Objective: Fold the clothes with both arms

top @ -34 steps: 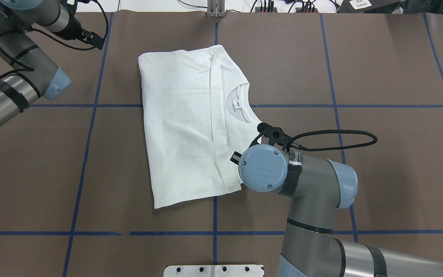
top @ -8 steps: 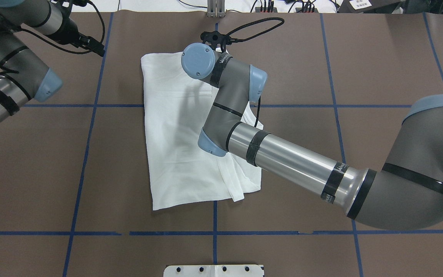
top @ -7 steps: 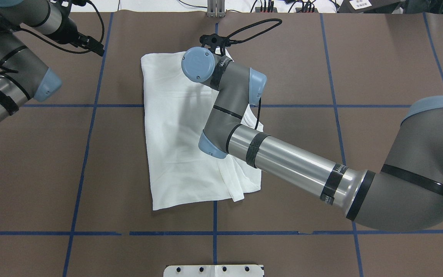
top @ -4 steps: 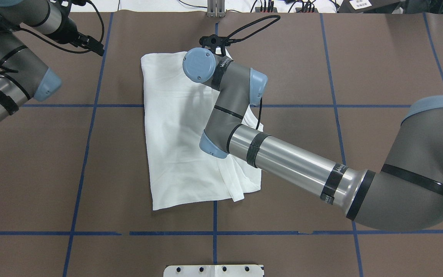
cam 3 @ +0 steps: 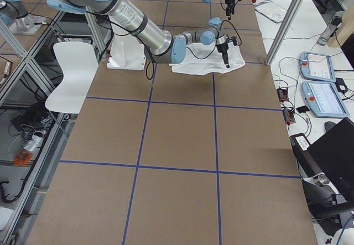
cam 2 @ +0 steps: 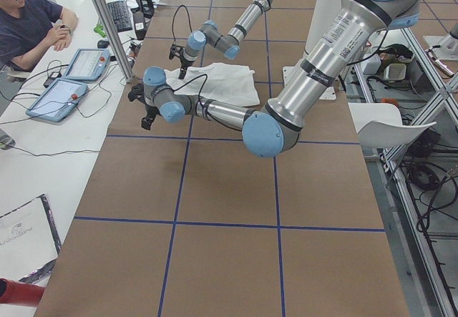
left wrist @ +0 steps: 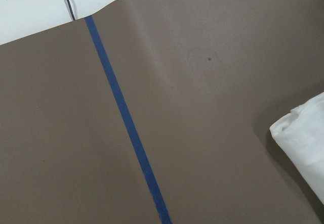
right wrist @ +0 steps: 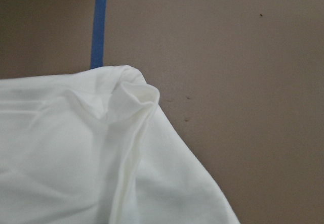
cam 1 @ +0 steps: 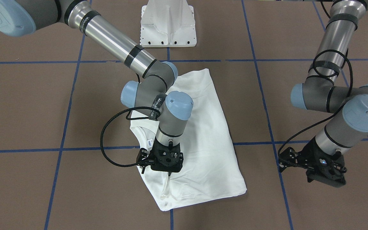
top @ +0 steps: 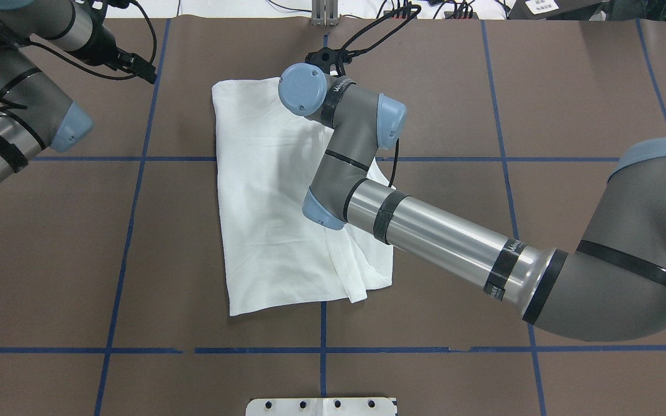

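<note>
Black right fingers (cam 1: 169, 171) have reached the white short-sleeved shirt's (top: 263, 231) corner by the brown surface's (top: 541, 86) far edge, for next fold; opening I cannot tell

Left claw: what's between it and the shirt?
Only bare table and a blue tape line separate the left claw from the shirt, as the overhead view shows.

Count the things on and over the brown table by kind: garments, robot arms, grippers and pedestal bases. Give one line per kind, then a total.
White T-shirt: 1
Robot arms: 2 (left arm, right arm)
Grippers: 2 (left gripper, right gripper)
White pedestal base: 1
Total: 6
</note>
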Controlling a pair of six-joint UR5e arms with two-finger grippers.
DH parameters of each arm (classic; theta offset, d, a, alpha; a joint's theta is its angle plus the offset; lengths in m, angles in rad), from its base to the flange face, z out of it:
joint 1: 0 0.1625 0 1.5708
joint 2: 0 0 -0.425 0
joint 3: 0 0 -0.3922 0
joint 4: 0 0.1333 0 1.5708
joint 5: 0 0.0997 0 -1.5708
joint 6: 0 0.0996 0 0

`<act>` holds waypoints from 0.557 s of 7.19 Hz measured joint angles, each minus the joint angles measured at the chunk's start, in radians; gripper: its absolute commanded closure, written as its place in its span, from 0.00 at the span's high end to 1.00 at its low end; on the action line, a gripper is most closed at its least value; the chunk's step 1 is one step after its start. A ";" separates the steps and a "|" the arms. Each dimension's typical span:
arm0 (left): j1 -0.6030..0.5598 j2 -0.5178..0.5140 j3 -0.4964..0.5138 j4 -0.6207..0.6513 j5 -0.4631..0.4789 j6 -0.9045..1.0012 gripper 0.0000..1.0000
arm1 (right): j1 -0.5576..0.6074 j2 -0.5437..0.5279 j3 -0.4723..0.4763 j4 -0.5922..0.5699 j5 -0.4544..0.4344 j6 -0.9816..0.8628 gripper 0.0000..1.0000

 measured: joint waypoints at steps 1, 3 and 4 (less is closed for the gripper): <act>0.000 0.001 0.000 -0.001 0.000 0.000 1.00 | 0.018 0.000 0.005 -0.049 0.010 -0.068 1.00; 0.000 0.002 -0.003 -0.001 0.000 0.000 1.00 | 0.056 -0.022 0.046 -0.205 0.021 -0.206 1.00; 0.000 0.003 -0.004 -0.001 0.000 0.000 1.00 | 0.075 -0.065 0.123 -0.291 0.034 -0.275 1.00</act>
